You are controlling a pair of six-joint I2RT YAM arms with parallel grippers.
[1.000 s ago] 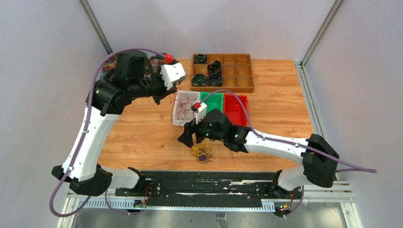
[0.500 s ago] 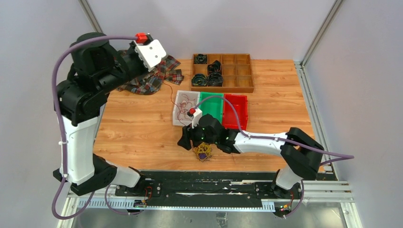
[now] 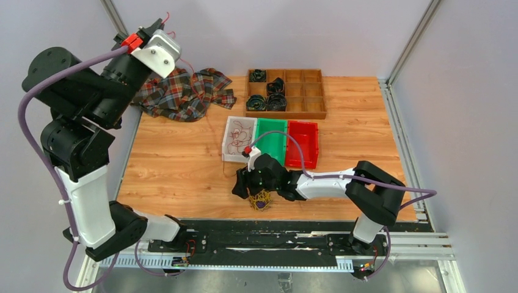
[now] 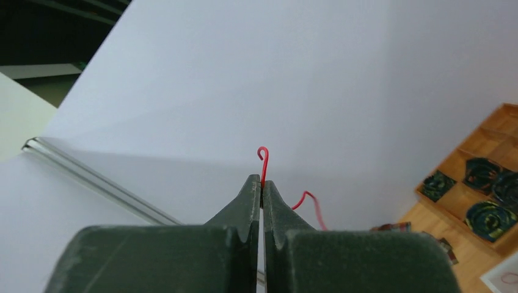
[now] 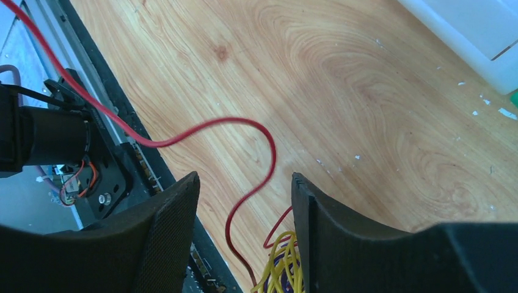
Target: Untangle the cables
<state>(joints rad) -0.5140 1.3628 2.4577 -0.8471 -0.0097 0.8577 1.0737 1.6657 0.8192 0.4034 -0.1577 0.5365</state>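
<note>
Left gripper (image 4: 261, 184) higher than before; red cable (image 4: 264, 171) in its jaws

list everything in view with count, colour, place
cable tangle: one, yellow and purple, near edge centre
red cable: one, red, held high far left
white tray: one, white, centre
loose cables: several, red, in white tray
green bin: one, green, right of white tray
red bin: one, red, right of green bin
wooden tray: one, brown, far side
coiled bands: four, black, in wooden tray
cloth: one, plaid, far left
table: one, wood, under everything
left gripper: one, dark, shut on red cable
right gripper: one, dark, open over cable tangle
</note>
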